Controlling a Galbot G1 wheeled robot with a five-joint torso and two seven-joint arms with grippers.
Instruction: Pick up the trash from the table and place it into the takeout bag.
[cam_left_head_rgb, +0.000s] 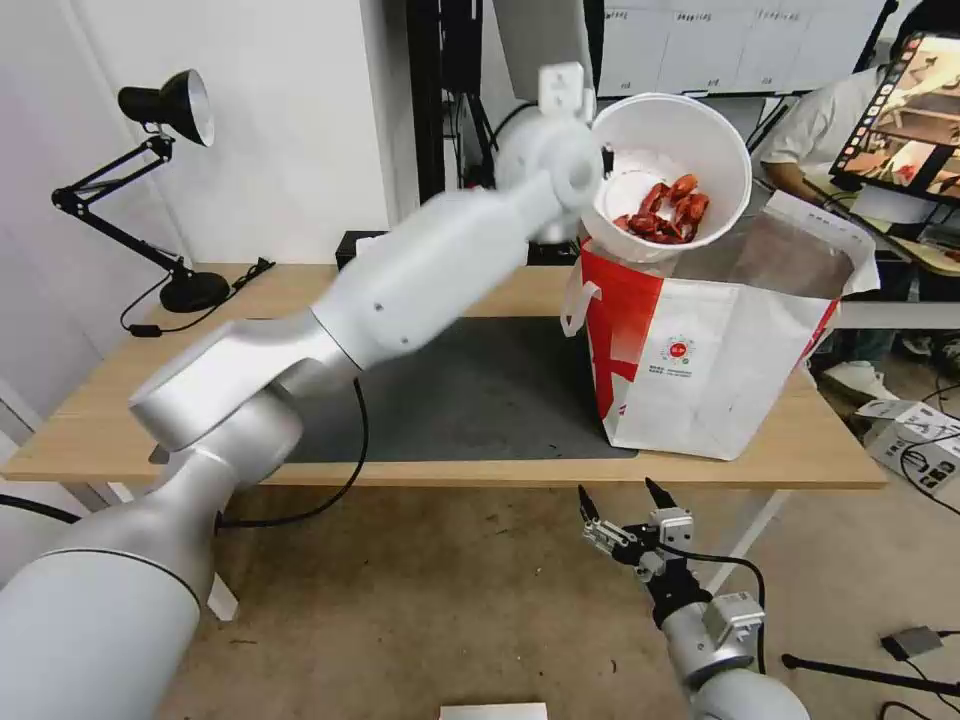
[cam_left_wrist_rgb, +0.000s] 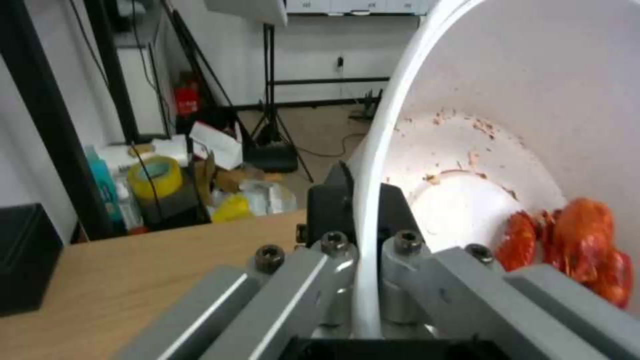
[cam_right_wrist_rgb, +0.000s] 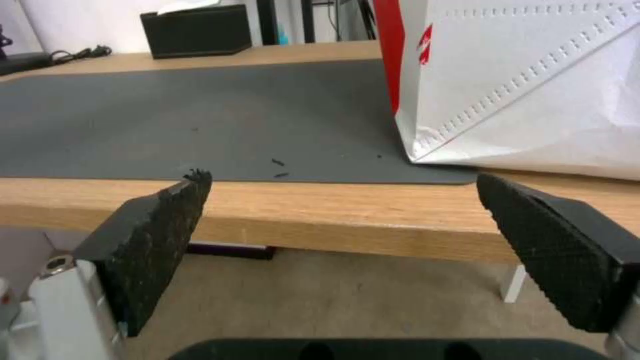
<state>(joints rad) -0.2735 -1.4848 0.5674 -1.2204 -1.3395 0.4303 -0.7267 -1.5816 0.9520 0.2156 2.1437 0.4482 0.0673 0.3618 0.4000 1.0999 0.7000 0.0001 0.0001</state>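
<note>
My table (cam_left_head_rgb: 130, 420), light wood on white legs, carries a dark grey mat (cam_left_head_rgb: 480, 390) across its middle. The takeout bag (cam_left_head_rgb: 720, 350) stands on the mat's corner, just beyond my lowered right gripper (cam_left_head_rgb: 620, 500). Far from that gripper sit a black tissue box (cam_right_wrist_rgb: 197, 31) and a desk lamp (cam_left_head_rgb: 170, 180).

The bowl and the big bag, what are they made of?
The bowl, clamped at its rim by the left gripper, looks like thin smooth plastic or coated paper: its wall is matte white and stained. The bag looks like a woven plastic sheet with a slight sheen: it creases sharply and shows stitched seams. The right gripper hangs open in front of the table's near edge.
</note>
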